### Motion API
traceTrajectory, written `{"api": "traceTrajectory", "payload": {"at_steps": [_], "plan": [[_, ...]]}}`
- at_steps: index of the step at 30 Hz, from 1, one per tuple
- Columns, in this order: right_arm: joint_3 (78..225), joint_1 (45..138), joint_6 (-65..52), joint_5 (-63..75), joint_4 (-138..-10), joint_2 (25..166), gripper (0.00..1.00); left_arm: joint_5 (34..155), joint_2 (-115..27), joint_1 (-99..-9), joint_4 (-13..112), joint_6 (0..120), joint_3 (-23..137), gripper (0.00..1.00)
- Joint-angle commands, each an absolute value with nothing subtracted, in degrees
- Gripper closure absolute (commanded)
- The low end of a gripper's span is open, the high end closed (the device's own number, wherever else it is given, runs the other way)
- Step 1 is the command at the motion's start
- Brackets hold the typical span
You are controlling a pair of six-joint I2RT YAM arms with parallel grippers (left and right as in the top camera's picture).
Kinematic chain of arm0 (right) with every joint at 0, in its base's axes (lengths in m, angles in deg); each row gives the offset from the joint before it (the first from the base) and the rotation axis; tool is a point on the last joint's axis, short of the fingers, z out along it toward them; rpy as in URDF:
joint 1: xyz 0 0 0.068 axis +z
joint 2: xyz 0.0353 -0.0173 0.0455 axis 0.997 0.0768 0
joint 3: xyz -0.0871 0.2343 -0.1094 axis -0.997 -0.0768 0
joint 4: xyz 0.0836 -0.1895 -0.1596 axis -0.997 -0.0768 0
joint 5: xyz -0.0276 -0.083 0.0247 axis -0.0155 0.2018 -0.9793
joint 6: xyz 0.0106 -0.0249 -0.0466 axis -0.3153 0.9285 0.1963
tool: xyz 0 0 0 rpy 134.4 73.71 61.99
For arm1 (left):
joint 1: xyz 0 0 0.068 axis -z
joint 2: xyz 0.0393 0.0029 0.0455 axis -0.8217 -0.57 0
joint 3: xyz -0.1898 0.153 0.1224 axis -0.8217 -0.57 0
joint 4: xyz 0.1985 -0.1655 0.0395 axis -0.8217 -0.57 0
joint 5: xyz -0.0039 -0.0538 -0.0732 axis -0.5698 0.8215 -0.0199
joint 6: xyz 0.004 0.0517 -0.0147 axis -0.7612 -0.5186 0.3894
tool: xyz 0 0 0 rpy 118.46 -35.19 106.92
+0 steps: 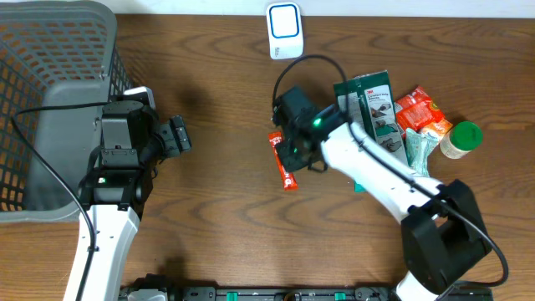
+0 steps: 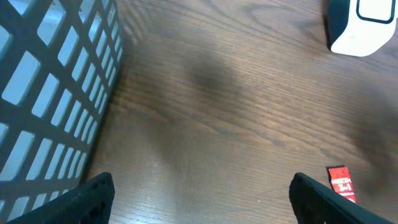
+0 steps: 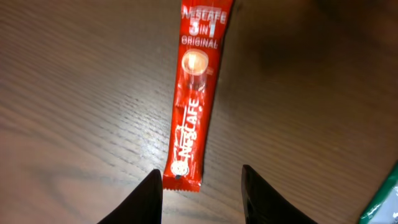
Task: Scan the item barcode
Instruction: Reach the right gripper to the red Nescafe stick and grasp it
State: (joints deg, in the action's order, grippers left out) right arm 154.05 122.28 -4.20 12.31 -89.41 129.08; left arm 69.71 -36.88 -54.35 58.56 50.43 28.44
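Okay, Nescafé sachet (image 1: 286, 171) lies flat on the table (image 1: 217, 209) near the middle of the overhead view. Its long axis runs roughly 12 to 6 o'clock, a bit tilted. The print faces up, red, "3 in 1 Original" readable in the right wrist view.

The right gripper (image 3: 202, 186) is directly over the sachet's lower end as the overhead view shows it. Its jaws are partly open and still well above that end. Neither fingertip (image 3: 153, 196) touches the sachet, and one shows a clear strip of table between it and the sachet. It is not clamped and nothing is lifted.

The scanner (image 1: 284, 31), white with a blue outline, stands at 12 o'clock from the sachet by the table's far edge, well apart from it.

The left gripper (image 1: 180, 134) is at 9 o'clock from the sachet and points toward 3 o'clock. Its jaws are wide and hold nothing, with only bare wood between the tips in the left wrist view. That view catches the sachet's corner at 4 o'clock and the scanner at 1 o'clock.

The basket (image 1: 50, 50), dark mesh, is at 9 to 10 o'clock, with the left arm beside it.

At 3 o'clock from the sachet there is a cluster: a green 3M pack (image 1: 376, 104), a red snack bag (image 1: 422, 113) and a green-lidded jar (image 1: 461, 138). The right arm crosses over part of it.
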Motion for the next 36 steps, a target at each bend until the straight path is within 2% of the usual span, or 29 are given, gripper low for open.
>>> {"api": "traceTrajectory", "payload": {"at_steps": [1,9,19,33,36], "plan": [[149.94,125.27,-9.54,18.30,-85.19,128.75,0.64,69.16,-37.10,-54.59,58.47,50.08,29.33,0.10],[142.16,128.51,-12.16,18.54,-76.12,128.75,0.61,69.16,-37.10,-54.59,58.47,50.08,29.33,0.10],[138.33,128.66,-14.87,22.32,-72.36,128.75,0.66,69.16,-37.10,-54.59,58.47,50.08,29.33,0.10],[136.06,129.36,-14.87,22.38,-69.09,128.77,0.78,69.16,-37.10,-54.59,58.47,50.08,29.33,0.10],[135.82,129.36,-14.85,22.38,-68.74,128.77,0.90,69.16,-37.10,-54.59,58.47,50.08,29.33,0.10]]}}
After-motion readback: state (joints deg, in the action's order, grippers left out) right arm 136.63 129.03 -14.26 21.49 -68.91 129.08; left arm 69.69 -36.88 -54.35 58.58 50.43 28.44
